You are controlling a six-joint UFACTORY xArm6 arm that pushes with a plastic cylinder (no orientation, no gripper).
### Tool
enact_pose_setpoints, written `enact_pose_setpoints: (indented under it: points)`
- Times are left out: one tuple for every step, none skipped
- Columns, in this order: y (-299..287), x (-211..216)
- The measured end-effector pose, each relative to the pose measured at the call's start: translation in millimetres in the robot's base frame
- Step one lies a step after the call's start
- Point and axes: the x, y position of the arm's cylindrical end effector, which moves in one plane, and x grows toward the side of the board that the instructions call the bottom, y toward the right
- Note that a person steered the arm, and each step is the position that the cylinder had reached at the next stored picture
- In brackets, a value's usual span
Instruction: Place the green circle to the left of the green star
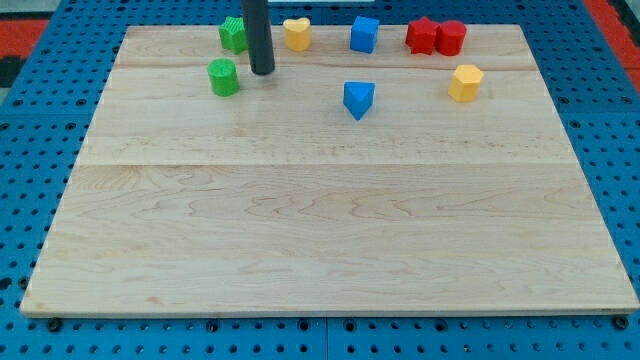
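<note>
Green circle (223, 77) stands upright, just below green star (233, 35), my tip (262, 71) close right; no jaws.

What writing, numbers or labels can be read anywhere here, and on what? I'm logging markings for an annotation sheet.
None: no readable word, number, brand or sign shows in the camera view.
The wooden board, the blue pegboard around it, my tip and the blocks, such as the green circle, green star and yellow heart, are all plain.
</note>
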Motion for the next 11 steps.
enact_pose_setpoints:
  points:
    - [-43,5]
    - [-102,-16]
    - [-119,-1]
    - [-156,1]
    - [-153,-25]
    - [-143,-45]
    - [-136,-58]
    - [-129,-64]
    - [-122,-66]
    - [-103,-17]
    - [-23,76]
